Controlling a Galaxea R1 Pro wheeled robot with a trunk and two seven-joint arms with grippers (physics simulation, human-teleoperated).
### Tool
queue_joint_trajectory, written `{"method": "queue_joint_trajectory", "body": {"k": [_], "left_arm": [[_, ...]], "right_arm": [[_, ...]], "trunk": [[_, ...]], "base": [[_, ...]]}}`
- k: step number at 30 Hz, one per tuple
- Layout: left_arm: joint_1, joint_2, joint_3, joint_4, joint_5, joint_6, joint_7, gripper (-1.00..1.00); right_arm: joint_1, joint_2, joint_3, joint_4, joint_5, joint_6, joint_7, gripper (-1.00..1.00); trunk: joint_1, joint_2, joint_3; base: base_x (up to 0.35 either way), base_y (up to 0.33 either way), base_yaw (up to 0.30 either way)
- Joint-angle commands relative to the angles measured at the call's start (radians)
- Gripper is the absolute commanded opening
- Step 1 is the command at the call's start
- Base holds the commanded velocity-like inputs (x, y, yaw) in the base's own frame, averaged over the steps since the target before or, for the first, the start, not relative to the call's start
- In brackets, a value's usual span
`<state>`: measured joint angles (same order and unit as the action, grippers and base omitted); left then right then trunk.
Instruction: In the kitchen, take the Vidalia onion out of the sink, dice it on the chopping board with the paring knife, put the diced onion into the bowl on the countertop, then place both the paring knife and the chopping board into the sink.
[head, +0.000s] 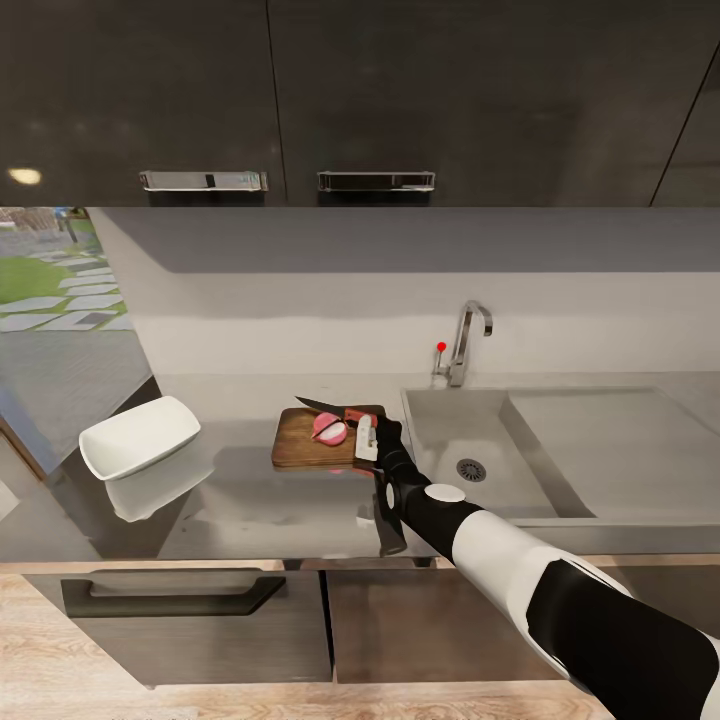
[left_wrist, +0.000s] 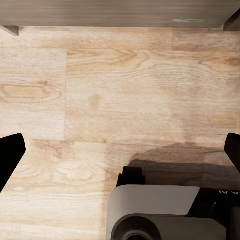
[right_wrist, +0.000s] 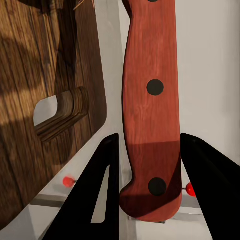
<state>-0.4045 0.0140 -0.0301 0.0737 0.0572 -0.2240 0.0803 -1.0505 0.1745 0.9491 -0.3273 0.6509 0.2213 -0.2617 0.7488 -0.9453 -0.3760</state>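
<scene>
The brown chopping board lies on the grey countertop just left of the sink. On it rest pink and white onion pieces. The paring knife stretches over the board's far edge, dark blade pointing left. My right gripper is shut on its red-orange handle, a black finger on either side. The board's handle hole shows beside the knife. The white bowl stands at the counter's left end. My left gripper hangs open over the wooden floor.
A faucet with a red knob rises behind the sink. Dark wall cabinets hang overhead. Below the counter are cabinets with a black bar handle. The robot's grey base shows under the left gripper.
</scene>
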Motion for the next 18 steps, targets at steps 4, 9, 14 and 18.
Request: {"method": "queue_joint_trajectory", "body": {"k": [4,9,14,18], "left_arm": [[-0.002,0.0,-0.004,0.005,0.006,-0.008,0.001,1.0],[-0.002,0.0,-0.004,0.005,0.006,-0.008,0.001,1.0],[-0.002,0.0,-0.004,0.005,0.006,-0.008,0.001,1.0],[-0.002,0.0,-0.004,0.005,0.006,-0.008,0.001,1.0]], "right_arm": [[0.0,0.0,0.017,0.002,-0.008,0.006,0.045,-1.0],[0.0,0.0,0.016,-0.009,-0.008,0.003,0.043,-1.0],[0.0,0.0,0.009,-0.058,-0.008,-0.035,0.035,-1.0],[0.0,0.0,0.006,-0.074,-0.009,-0.039,0.033,-1.0]], "trunk": [[0.0,-0.001,-0.001],[0.0,-0.001,-0.001],[0.0,-0.001,-0.001],[0.0,-0.001,-0.001]], "base": [[0.0,0.0,0.0],[0.0,0.0,0.0],[0.0,0.0,0.0],[0.0,0.0,0.0]]}}
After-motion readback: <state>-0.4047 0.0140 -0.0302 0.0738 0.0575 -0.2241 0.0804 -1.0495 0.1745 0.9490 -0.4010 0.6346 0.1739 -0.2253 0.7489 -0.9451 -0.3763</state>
